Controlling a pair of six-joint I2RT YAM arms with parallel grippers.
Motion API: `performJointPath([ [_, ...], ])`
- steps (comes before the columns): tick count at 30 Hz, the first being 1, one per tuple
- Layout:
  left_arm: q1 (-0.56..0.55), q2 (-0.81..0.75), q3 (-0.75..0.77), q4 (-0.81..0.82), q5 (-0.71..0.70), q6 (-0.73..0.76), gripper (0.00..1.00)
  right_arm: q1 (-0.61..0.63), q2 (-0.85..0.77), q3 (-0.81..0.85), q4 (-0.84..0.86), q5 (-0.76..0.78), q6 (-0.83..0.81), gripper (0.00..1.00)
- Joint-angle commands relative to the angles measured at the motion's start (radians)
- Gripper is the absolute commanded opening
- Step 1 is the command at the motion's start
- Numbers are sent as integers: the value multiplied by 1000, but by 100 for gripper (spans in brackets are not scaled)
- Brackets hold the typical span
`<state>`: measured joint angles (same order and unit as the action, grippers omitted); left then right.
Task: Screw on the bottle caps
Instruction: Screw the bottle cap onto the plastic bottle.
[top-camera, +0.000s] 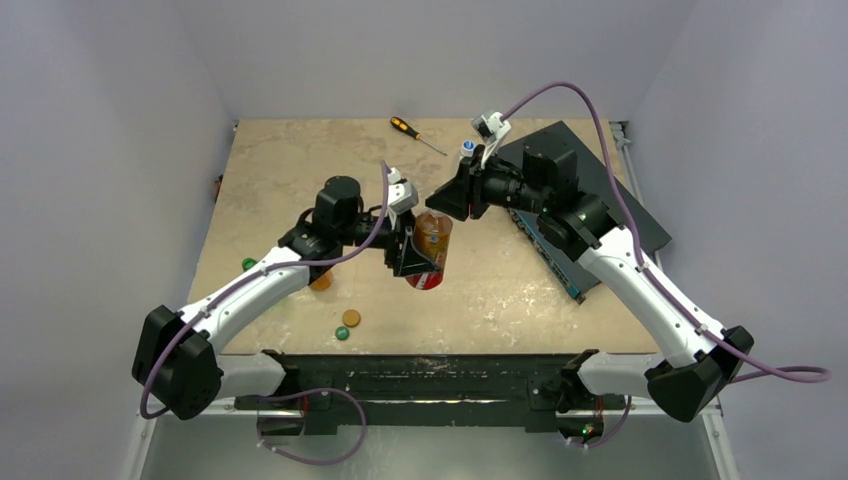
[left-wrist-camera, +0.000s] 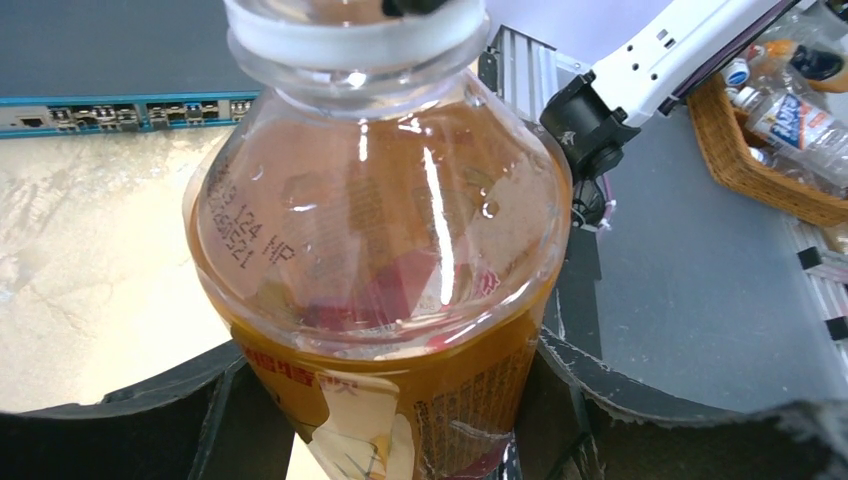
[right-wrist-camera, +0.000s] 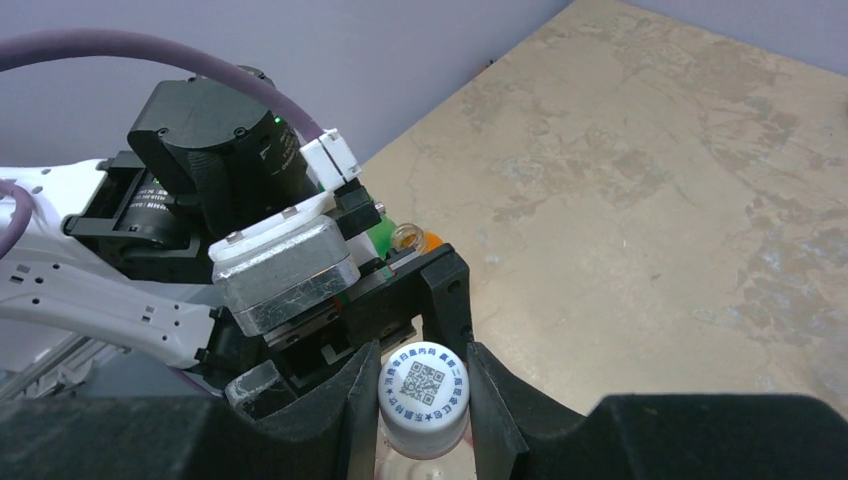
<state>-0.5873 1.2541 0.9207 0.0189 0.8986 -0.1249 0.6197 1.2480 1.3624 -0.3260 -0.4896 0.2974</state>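
Note:
An amber-orange bottle with a printed label is held off the table, leaning, with my left gripper shut on its lower body. In the left wrist view the bottle fills the frame between the black fingers. A white cap with a blue printed code is just above the bottle's neck, and my right gripper is shut on its sides. The bottle's open neck shows at the top of the left wrist view. An orange cap and a dark green cap lie loose near the front.
A black-and-orange screwdriver lies at the back of the table. A black device on a dark mat occupies the right side. Another green cap lies at the left edge. A wicker basket holds more bottles.

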Motion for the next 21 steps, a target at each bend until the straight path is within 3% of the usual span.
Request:
performJointPath([
  [1,17,28,32,119,64,-77,0,15,-25,-14,-12,-21,-59,3],
  [12,35,55,68,185,84,-149,0,45,2,-18,-60,1,-92,1],
  [17,35,53,109,86,-71,-76,0,45,47,2,-98,29,-49,0],
  [21,35,53,138,49,-233,-39,0,64,93,32,-150,160,0,0],
])
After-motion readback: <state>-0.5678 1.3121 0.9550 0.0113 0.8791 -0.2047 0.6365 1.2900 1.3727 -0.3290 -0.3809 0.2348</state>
